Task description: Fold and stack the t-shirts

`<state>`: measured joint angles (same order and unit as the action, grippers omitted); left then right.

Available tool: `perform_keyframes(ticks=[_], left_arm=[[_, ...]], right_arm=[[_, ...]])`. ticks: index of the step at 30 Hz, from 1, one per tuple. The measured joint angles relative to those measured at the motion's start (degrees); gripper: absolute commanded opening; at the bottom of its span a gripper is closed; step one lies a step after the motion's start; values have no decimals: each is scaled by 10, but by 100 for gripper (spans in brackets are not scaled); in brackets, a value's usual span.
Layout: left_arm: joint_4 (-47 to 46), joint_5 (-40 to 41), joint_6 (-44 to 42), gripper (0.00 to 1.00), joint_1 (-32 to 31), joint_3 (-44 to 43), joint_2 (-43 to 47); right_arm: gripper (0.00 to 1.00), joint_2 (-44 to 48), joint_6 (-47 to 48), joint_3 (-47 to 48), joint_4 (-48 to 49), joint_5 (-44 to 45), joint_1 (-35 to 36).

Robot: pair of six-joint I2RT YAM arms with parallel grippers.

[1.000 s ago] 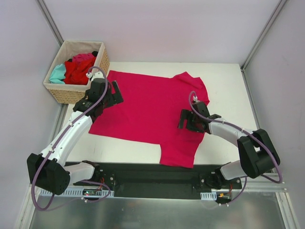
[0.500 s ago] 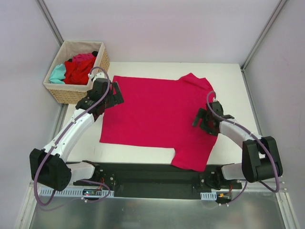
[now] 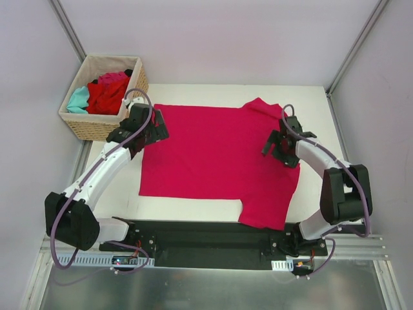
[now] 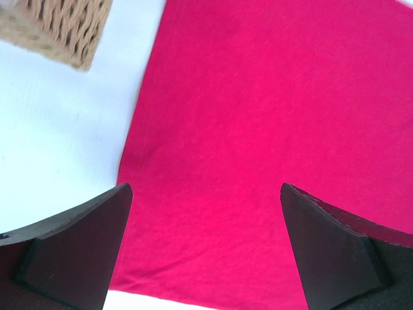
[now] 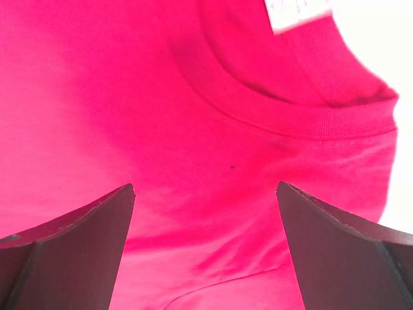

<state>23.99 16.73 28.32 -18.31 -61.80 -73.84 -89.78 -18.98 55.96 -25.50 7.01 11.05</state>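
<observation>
A magenta-pink t-shirt (image 3: 213, 155) lies spread flat on the white table (image 3: 316, 106). Its collar is at the right and one sleeve hangs towards the near edge. My left gripper (image 3: 152, 130) is open and empty above the shirt's far left corner. In the left wrist view the gripper (image 4: 205, 194) frames flat cloth (image 4: 258, 116) near the hem. My right gripper (image 3: 279, 146) is open and empty over the collar end. In the right wrist view the gripper (image 5: 205, 190) sits just short of the ribbed collar (image 5: 284, 119) and its white label (image 5: 297, 13).
A tan wicker basket (image 3: 90, 126) stands at the far left and holds red (image 3: 103, 97), teal (image 3: 79, 99) and pink (image 3: 113, 79) shirts. Its corner shows in the left wrist view (image 4: 68, 29). Grey walls close in the table on three sides.
The magenta shirt has slid to the right and now lies squarer and flatter. My right gripper moved right, then towards the far side. My left gripper stayed almost still.
</observation>
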Motion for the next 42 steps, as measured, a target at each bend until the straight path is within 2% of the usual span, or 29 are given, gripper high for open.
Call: perform_keyframes(ticks=[5, 10, 19, 36, 42], left_arm=[[5, -34, -4, 99, 0, -80, -39], [-12, -61, -4, 99, 0, -132, -115], [-11, -73, -3, 99, 0, -136, -255], [-49, -79, 10, 99, 23, -168, -372], [-42, -88, 17, 99, 37, -192, -412]], right_arm=[[96, 20, 15, 106, -49, 21, 35], [96, -2, 30, 203, -45, 18, 73], [96, -111, 49, 200, -41, 20, 68], [96, -232, 56, 233, -32, 17, 53], [96, -257, 58, 283, -45, 19, 52]])
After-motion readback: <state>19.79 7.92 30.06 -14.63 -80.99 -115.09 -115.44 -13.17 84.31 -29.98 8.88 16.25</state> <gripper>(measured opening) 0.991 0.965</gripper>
